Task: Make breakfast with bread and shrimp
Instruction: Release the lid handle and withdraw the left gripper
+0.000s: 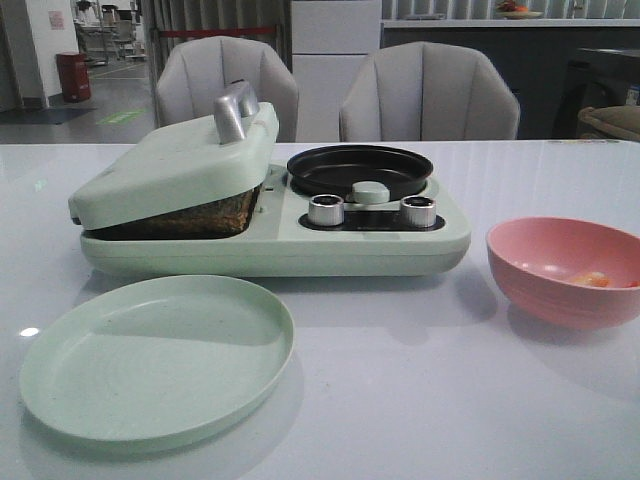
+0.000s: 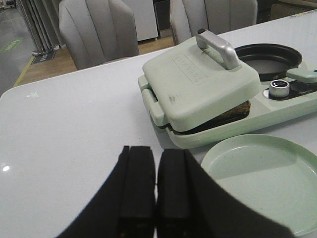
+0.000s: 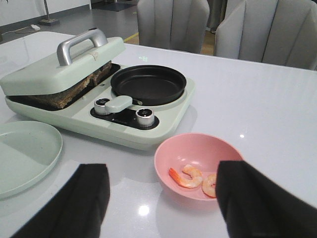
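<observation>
A pale green breakfast maker (image 1: 300, 240) stands on the white worktop (image 1: 420, 400) and serves here as the landmark. Under its tilted lid (image 1: 175, 165) the bread (image 1: 205, 215) is pressed, its toasted brown edge showing. Its black pan (image 1: 360, 170) lies beside the lid. A green plate (image 1: 155, 355) lies just in front of the maker. The shrimp (image 3: 190, 176) rest in a pink bowl (image 1: 565, 270) to the maker's right. The left fingers (image 2: 136, 188) are closed together, holding nothing. The right fingers (image 3: 257, 198) are spread wide apart short of the bowl.
</observation>
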Controlling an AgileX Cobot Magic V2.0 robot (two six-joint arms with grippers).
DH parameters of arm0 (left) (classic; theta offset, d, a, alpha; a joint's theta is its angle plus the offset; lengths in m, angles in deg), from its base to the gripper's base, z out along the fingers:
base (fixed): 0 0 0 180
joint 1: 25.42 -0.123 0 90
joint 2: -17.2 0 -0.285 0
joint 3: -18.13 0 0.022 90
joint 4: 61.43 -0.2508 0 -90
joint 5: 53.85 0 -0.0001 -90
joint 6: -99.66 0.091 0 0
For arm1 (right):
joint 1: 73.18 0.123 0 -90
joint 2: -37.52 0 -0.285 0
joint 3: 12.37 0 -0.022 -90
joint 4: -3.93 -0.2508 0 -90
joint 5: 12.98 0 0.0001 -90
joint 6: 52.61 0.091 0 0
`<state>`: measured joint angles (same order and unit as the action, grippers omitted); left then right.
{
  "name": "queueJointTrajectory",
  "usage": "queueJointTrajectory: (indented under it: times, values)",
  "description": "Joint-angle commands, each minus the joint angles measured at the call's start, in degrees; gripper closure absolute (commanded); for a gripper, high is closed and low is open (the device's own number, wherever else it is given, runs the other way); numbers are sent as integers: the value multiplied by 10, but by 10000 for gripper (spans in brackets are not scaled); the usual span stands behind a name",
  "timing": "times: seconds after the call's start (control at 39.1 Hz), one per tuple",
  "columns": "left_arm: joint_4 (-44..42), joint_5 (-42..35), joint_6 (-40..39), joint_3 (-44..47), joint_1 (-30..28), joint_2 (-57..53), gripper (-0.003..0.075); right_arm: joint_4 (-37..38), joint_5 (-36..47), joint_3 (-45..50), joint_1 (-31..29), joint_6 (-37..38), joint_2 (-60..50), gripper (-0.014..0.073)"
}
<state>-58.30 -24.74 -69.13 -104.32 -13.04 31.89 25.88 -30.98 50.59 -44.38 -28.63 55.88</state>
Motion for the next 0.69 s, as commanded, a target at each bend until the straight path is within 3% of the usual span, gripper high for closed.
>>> queueJointTrajectory:
  times: [0.0, 0.1, 0.54, 0.67]
  values:
    - [3, -48, -7, -15, 3, 5, 606, -2, 32, -39, -1, 16, 21, 38]
    - [3, -48, -7, -15, 3, 5, 606, 0, -7, -74, -1, 48, 61, 38]
    - [3, -50, -7, -15, 3, 5, 606, 2, -94, -259, -3, 50, 327, 38]
    - [3, -51, -7, -15, 3, 5, 606, -13, -95, -311, -33, 50, 387, 39]
